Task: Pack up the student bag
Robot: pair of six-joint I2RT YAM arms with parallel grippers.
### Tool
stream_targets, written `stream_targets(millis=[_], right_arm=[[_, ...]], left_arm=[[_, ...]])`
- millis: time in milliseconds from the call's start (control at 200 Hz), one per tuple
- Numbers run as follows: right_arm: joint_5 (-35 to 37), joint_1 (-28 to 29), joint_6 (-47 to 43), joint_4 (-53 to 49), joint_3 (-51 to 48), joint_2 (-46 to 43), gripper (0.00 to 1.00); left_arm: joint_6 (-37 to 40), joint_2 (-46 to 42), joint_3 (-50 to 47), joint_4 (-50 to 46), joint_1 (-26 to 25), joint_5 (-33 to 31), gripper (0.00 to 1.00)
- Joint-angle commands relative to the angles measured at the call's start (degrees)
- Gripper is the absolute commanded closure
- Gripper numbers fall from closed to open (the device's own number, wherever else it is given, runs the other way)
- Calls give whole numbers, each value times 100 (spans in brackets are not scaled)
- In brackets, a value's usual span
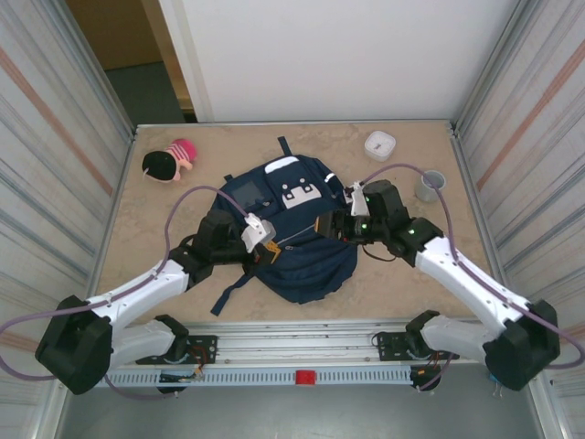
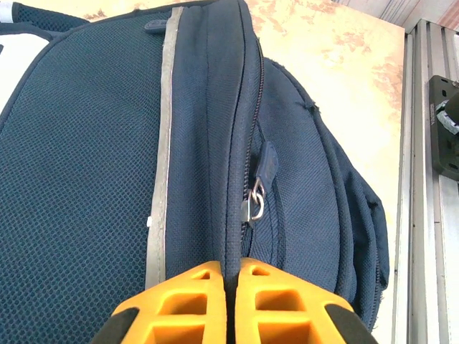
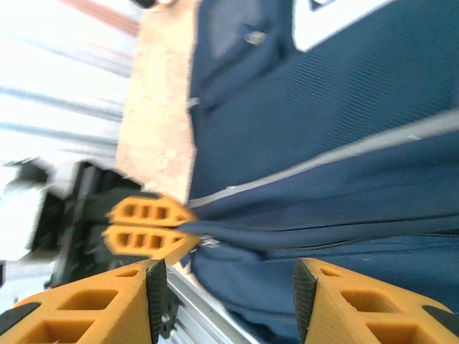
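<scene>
From above, the student bag (image 1: 302, 270) lies flat in the middle of the worktop (image 1: 137, 219), front pocket up. The left hand (image 1: 271, 245) and the right hand (image 1: 327, 225) are both over the bag, near each other. A pink and black toy (image 1: 169, 162) sits at the far left. A white box (image 1: 379, 144) and a grey cup (image 1: 430, 185) sit at the far right.

From the left wrist, the left hand (image 2: 229, 269) has its orange fingers pressed together, pinching a fold of the student bag (image 2: 79, 158). A metal zip pull (image 2: 256, 204) hangs just past the fingers. A grey stripe (image 2: 159, 186) runs along the bag.

From the right wrist, the right hand (image 3: 229, 276) has its fingers spread wide, holding nothing. The student bag (image 3: 344, 129) is just past them. The left hand (image 3: 188, 226) pinches the bag's fold on the other side.
</scene>
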Motion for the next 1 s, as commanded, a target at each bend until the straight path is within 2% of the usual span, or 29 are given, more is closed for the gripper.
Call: stream_targets(millis=[0, 175, 306, 671, 997], right_arm=[[204, 339, -1244, -813, 124, -269, 49], [-410, 691, -1298, -42, -232, 37, 47], [-325, 863, -1291, 248, -251, 525, 46], [17, 1019, -1482, 1048, -346, 1160, 43], [-122, 1133, -1723, 779, -188, 1318, 44]], left_arm=[[-162, 41, 252, -114, 78, 397, 94], [-146, 140, 338, -153, 97, 512, 94], [-148, 146, 407, -171, 104, 558, 94], [-114, 188, 450, -39, 158, 651, 94], [-112, 204, 484, -41, 158, 624, 93]])
